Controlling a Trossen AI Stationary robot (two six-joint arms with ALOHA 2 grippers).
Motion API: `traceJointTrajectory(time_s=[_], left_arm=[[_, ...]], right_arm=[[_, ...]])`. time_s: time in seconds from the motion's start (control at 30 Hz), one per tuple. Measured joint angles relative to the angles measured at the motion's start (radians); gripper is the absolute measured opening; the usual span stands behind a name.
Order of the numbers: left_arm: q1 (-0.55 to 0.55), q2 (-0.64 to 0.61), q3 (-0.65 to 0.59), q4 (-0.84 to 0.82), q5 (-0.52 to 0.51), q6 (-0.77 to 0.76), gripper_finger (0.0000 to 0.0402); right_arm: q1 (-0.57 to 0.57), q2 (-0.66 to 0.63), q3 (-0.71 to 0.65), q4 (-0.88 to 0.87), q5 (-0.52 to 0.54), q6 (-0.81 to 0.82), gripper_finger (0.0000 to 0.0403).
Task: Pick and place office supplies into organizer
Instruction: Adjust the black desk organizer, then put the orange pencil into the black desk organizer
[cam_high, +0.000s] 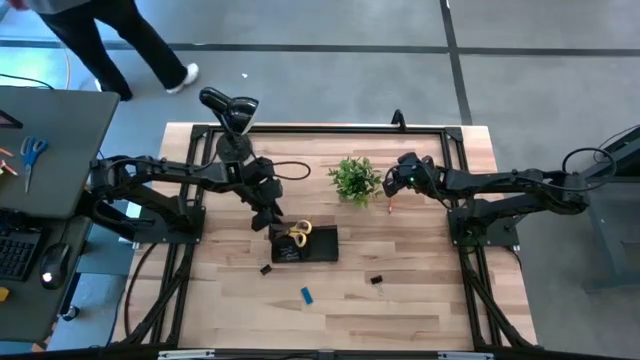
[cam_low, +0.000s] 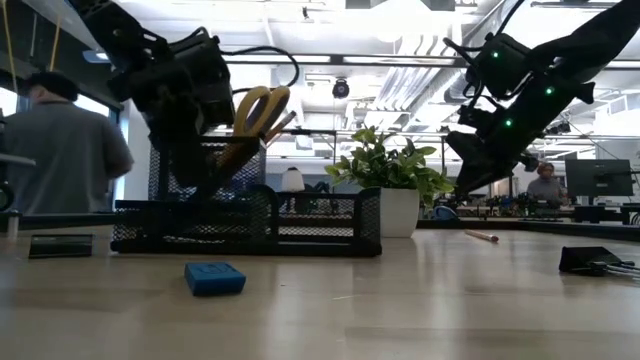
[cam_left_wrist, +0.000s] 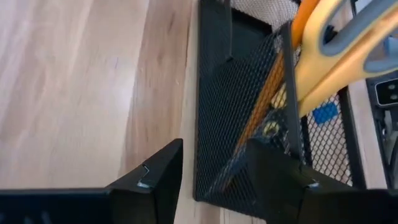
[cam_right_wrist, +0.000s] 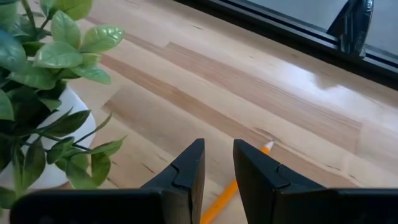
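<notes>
The black mesh organizer (cam_high: 305, 246) (cam_low: 300, 222) sits mid-table. Yellow-handled scissors (cam_high: 298, 234) (cam_left_wrist: 336, 50) and an orange pencil (cam_left_wrist: 264, 102) stand tilted in its tall cup (cam_low: 205, 165). My left gripper (cam_high: 270, 216) (cam_left_wrist: 217, 149) is open at the organizer's left end, its fingers astride the cup's corner. My right gripper (cam_high: 392, 186) (cam_right_wrist: 217, 146) hangs above an orange pencil (cam_high: 390, 207) (cam_right_wrist: 249, 168) that lies flat on the table. Its fingers stand a narrow gap apart with nothing between them. A blue eraser (cam_high: 307, 295) (cam_low: 214, 277) and two binder clips (cam_high: 266, 268) (cam_high: 376, 281) lie near the front. My left gripper has one finger (cam_left_wrist: 283, 180) in front of the cup's mesh wall (cam_left_wrist: 230, 124); whether it touches the wall I cannot tell. The other finger (cam_left_wrist: 155, 180) stands clear of it over bare wood.
A potted plant (cam_high: 354, 178) (cam_right_wrist: 43, 93) stands just left of my right gripper. A side desk (cam_high: 230, 110) is at the far left, behind my left arm. A black frame rail (cam_right_wrist: 280, 31) runs along the far edge. A person walks beyond the table.
</notes>
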Motion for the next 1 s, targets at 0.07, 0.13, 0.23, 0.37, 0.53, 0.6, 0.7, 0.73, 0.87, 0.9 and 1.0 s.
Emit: traceJointTrajectory(time_s=[0.07, 0.13, 0.23, 0.37, 0.53, 0.6, 0.7, 0.73, 0.87, 0.9, 1.0], left_arm=[[0.002, -0.001, 0.001, 0.004, -0.001, 0.001, 0.0165], [0.004, -0.001, 0.001, 0.007, -0.014, 0.001, 0.0165], [0.004, -0.001, 0.01, 0.002, -0.059, 0.001, 0.0165], [0.004, -0.002, 0.068, -0.071, -0.085, 0.019, 0.0165], [0.004, -0.003, 0.122, -0.158, -0.112, 0.039, 0.0165], [0.004, -0.004, 0.129, -0.17, -0.16, 0.041, 0.0165], [0.004, -0.018, 0.139, -0.158, -0.228, 0.039, 0.0165], [0.005, -0.027, 0.145, -0.158, -0.25, 0.039, 0.0165], [0.005, -0.082, 0.182, -0.145, -0.334, 0.04, 0.0165], [0.005, -0.096, 0.193, -0.141, -0.348, 0.042, 0.0165], [0.005, -0.134, 0.235, -0.129, -0.356, 0.074, 0.0165]], right_arm=[[0.006, 0.0, 0.0, -0.005, -0.001, 0.018, 0.0078], [0.018, 0.0, 0.0, -0.008, 0.0, 0.035, 0.0078], [0.047, 0.0, 0.0, -0.02, 0.002, 0.073, 0.0078], [0.105, 0.015, 0.0, -0.025, 0.023, 0.137, 0.0078], [0.185, 0.08, 0.0, -0.027, 0.14, 0.188, 0.0078], [0.226, 0.109, 0.0, -0.033, 0.241, 0.235, 0.0078], [0.284, 0.145, 0.0, -0.058, 0.351, 0.325, 0.0078], [0.296, 0.157, 0.0, -0.069, 0.363, 0.361, 0.0078], [0.335, 0.232, 0.0, -0.099, 0.371, 0.514, 0.0078], [0.342, 0.257, 0.0, -0.095, 0.371, 0.542, 0.0078], [0.357, 0.317, 0.0, -0.089, 0.371, 0.617, 0.0078]])
